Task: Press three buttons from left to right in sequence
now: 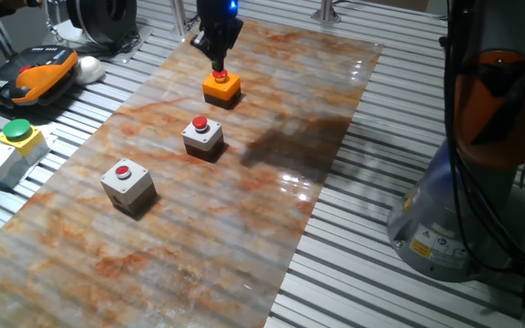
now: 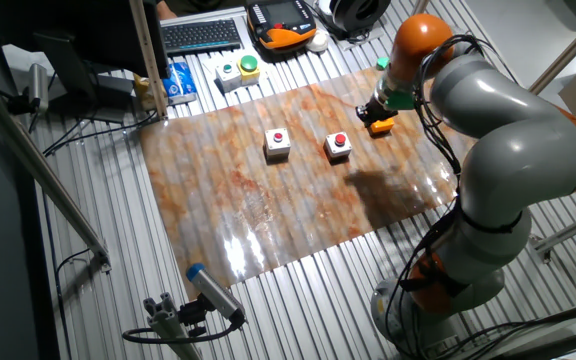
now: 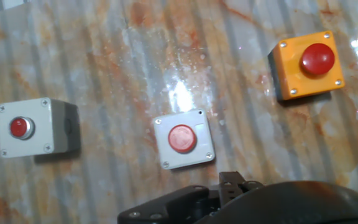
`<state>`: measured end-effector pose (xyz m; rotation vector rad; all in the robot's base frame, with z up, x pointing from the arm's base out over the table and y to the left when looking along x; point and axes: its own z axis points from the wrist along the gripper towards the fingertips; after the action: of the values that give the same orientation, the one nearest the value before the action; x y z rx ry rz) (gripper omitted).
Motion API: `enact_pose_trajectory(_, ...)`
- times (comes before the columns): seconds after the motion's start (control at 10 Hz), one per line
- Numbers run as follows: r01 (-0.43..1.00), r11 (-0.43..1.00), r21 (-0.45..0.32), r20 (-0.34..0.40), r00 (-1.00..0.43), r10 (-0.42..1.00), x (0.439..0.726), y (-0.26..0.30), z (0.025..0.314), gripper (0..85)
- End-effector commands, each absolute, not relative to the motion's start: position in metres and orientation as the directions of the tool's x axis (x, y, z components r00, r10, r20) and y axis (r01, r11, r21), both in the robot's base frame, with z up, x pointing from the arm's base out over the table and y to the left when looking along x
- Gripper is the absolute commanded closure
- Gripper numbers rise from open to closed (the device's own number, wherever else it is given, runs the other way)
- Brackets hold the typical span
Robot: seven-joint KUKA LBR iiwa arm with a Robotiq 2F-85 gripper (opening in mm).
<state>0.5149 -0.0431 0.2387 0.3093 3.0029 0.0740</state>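
- One fixed view: my gripper (image 1: pixel 219 62) meets the orange button box (image 1: pixel 221 87), last in the row.
- Finger state: cannot tell.
- Next, I judge: lift straight off.

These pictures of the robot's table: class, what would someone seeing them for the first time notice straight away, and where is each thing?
Three boxes with red push-buttons stand in a row on the marbled mat: a grey-white box nearest in one fixed view, another grey-white box in the middle, and a flatter orange box at the far end. The gripper hangs right over the orange box's button. Off the mat, a box with a green button sits on the slatted table.
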Motion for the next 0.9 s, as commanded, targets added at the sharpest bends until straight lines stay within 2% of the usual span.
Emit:
enact_pose_trajectory(0.0,0.199,0.978,0.063,-0.116,-0.972,0.205,0.514,-0.047,0.237,85.0)
enact_pose_trajectory(0.3,0.173,0.981,0.084,-0.124,-0.975,0.183,0.512,-0.072,0.227,85.0)
enact_pose_trajectory(0.8,0.166,0.983,0.075,-0.133,-0.976,0.175,0.511,-0.095,0.224,85.0)
